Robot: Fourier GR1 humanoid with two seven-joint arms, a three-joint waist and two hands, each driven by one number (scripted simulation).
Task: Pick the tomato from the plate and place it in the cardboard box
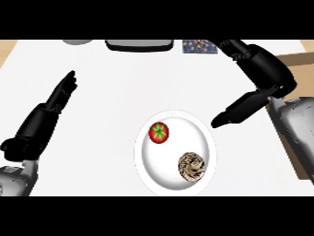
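Note:
A red tomato [159, 132] with a green star-shaped stem lies on the upper left part of a white plate [203, 138] in the middle of the counter. My right hand [244, 106] hangs just right of the plate's upper rim, fingers straight and pointing up-left, apart from the tomato and holding nothing. My left hand [50, 108] rests at the left, fingers straight and pointing up, far from the plate. The cardboard box [307, 62] shows only partly at the right edge, behind my right arm.
A brown patterned, shell-like object [192, 167] lies on the plate's lower right. At the counter's far edge stand a dark tray-like object [138, 44], a grey round thing [76, 41] and a patterned blue item [199, 46].

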